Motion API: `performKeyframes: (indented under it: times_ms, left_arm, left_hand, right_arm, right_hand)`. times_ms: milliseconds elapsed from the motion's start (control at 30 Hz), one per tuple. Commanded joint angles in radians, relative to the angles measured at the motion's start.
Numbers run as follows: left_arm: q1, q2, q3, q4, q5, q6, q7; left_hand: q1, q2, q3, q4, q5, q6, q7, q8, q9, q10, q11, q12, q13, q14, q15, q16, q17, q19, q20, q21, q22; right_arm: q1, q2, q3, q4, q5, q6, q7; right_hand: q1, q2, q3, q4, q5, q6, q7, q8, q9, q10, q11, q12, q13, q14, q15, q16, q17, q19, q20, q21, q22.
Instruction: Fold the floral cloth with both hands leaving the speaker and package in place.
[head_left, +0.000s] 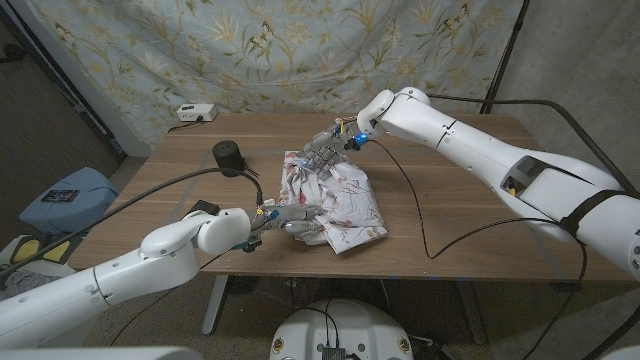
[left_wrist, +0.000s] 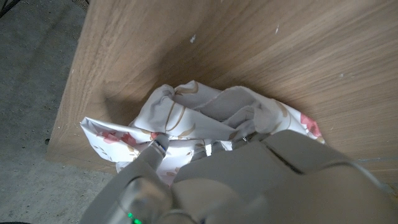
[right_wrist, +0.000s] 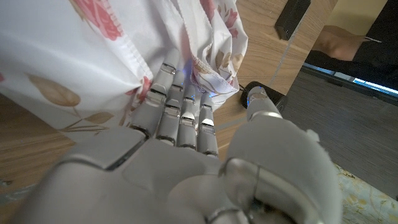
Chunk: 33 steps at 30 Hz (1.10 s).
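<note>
Both hands at the floral cloth (head_left: 330, 195), left hand (head_left: 290, 218) starting to close on its near edge, right hand (head_left: 335, 140) with fingers under the far edge, grip unclear; best lifted evenly together, clear of the speaker (head_left: 230, 158).

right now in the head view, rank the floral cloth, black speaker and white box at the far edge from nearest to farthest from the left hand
1. Floral cloth: the left hand is on its near edge, mid-table.
2. Black speaker: beyond the hand, on the table's left part.
3. White box: at the far left edge, by the backdrop.
</note>
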Motion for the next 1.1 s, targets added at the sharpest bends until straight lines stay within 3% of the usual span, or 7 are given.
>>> performKeyframes:
  times_ms: [33, 233, 300, 467, 833, 1100]
  left_arm:
    - [0.002, -0.013, 0.024, 0.058, -0.001, -0.006, 0.018]
    - [0.004, -0.017, 0.019, 0.070, -0.021, 0.001, 0.026]
    - [0.010, -0.015, 0.011, 0.079, -0.046, -0.009, 0.036]
    - [0.025, -0.011, 0.000, 0.093, -0.082, -0.021, 0.060]
    - [0.016, -0.011, 0.025, 0.115, -0.092, 0.004, 0.049]
    - [0.036, 0.006, 0.011, 0.098, -0.099, 0.008, 0.096]
  left_hand:
    - [-0.008, 0.002, 0.002, 0.007, 0.000, -0.012, -0.003, -0.002, 0.003, -0.010, 0.000, -0.001, 0.004, -0.007, 0.003, 0.008, 0.004, -0.005, 0.009, 0.008, 0.004]
    - [-0.019, 0.003, 0.001, 0.021, 0.000, -0.076, -0.002, -0.007, 0.002, -0.041, 0.004, -0.002, 0.005, -0.027, 0.006, 0.008, 0.005, -0.025, 0.011, 0.009, 0.004]
    - [-0.031, 0.004, -0.003, 0.036, -0.002, -0.124, 0.001, -0.009, 0.002, -0.065, 0.009, -0.001, 0.005, -0.044, 0.009, 0.010, 0.008, -0.039, 0.014, 0.010, 0.005]
    - [-0.045, 0.005, -0.008, 0.051, -0.004, -0.174, -0.002, -0.008, 0.002, -0.080, 0.015, 0.002, 0.006, -0.053, 0.014, 0.013, 0.010, -0.050, 0.019, 0.012, 0.005]
    - [-0.070, 0.007, -0.018, 0.072, -0.006, -0.232, -0.003, -0.004, 0.002, -0.118, 0.022, 0.001, 0.007, -0.077, 0.020, 0.014, 0.013, -0.068, 0.021, 0.014, 0.006]
    - [-0.075, 0.008, -0.019, 0.072, -0.005, -0.210, -0.007, 0.014, 0.002, -0.115, 0.019, 0.011, 0.007, -0.079, 0.021, 0.018, 0.012, -0.068, 0.021, 0.019, 0.006]
  right_arm:
    - [0.001, -0.049, 0.015, -0.105, 0.025, 0.008, -0.004]
    - [0.015, -0.070, 0.000, -0.140, -0.005, 0.027, -0.011]
    - [0.013, -0.077, 0.003, -0.142, -0.010, 0.038, -0.012]
    - [0.020, -0.089, 0.000, -0.139, -0.025, 0.042, -0.007]
    - [0.028, -0.113, 0.007, -0.156, -0.047, 0.038, -0.002]
    - [0.033, -0.132, 0.015, -0.173, -0.066, 0.046, -0.001]
  right_hand:
    - [0.009, 0.006, -0.002, -0.005, 0.003, 0.006, 0.029, -0.002, 0.003, 0.003, 0.007, -0.002, 0.002, 0.006, 0.005, 0.008, 0.003, 0.003, 0.008, -0.004, 0.002]
    - [0.009, 0.007, -0.005, -0.004, 0.003, 0.015, 0.032, -0.005, 0.003, 0.008, 0.007, -0.007, 0.003, -0.010, -0.012, 0.006, 0.001, -0.017, 0.000, -0.016, 0.003]
    - [0.010, 0.007, -0.007, -0.005, 0.003, 0.018, 0.030, -0.008, 0.003, 0.009, -0.003, -0.012, 0.003, -0.017, -0.035, 0.007, 0.000, -0.025, -0.010, -0.022, 0.004]
    - [0.011, 0.005, -0.010, -0.006, 0.002, 0.021, 0.017, -0.011, 0.004, 0.014, -0.019, -0.015, 0.004, -0.019, -0.045, 0.009, -0.001, -0.032, -0.021, -0.027, 0.005]
    - [0.015, 0.008, -0.012, -0.007, 0.003, 0.035, 0.006, -0.010, 0.004, 0.023, -0.031, -0.017, 0.004, -0.015, -0.061, 0.015, -0.002, -0.031, -0.032, -0.029, 0.006]
    - [0.016, 0.009, -0.013, -0.007, 0.003, 0.036, 0.005, -0.012, 0.004, 0.022, -0.033, -0.020, 0.005, -0.018, -0.061, 0.016, -0.002, -0.031, -0.034, -0.030, 0.006]
